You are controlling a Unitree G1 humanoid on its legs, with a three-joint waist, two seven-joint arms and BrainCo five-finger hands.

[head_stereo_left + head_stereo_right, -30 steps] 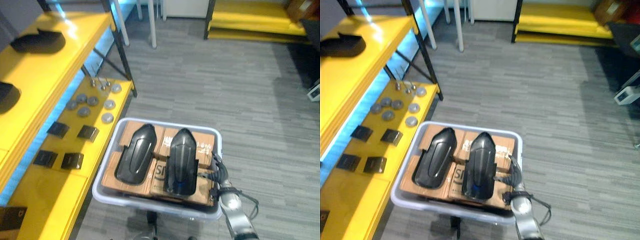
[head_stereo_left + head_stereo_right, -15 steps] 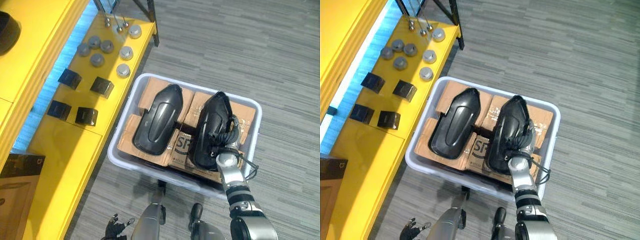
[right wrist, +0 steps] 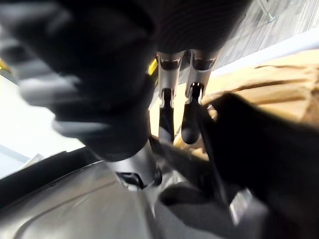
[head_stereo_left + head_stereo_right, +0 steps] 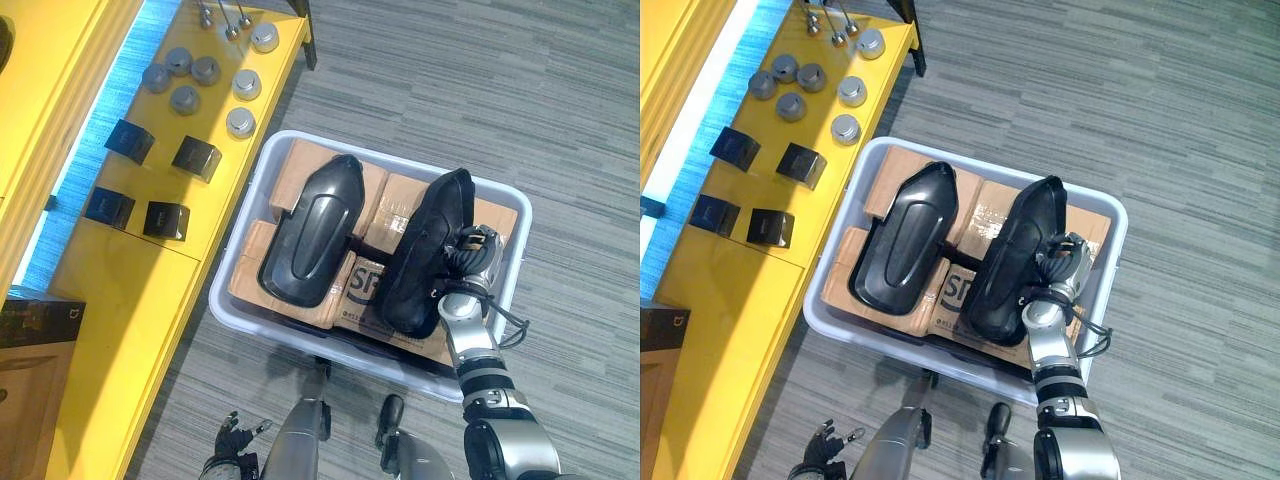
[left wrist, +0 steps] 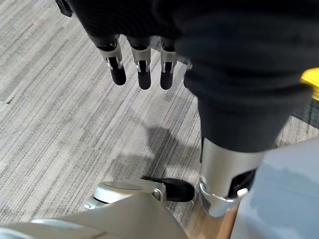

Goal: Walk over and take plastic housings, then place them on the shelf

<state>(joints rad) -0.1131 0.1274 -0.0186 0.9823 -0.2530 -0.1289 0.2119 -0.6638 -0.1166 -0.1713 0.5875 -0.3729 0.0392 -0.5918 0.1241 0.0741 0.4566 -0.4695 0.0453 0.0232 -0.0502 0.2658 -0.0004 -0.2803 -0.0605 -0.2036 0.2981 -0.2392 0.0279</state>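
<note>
While the right hand [image 4: 472, 256] apparently pinched the near edge of the tilted housing [image 4: 415, 262] in the bin [image 4: 222, 300], that glossy shell looked light, stiff and slippery, so the rim seemed the best hold. The left hand [image 5: 139, 64] hung relaxed and empty.

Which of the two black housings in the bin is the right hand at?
The right housing, nearest the grey bin's right wall: the right hand is at its outer edge and it sits tilted. The left housing lies flat, with no hand near it.
</note>
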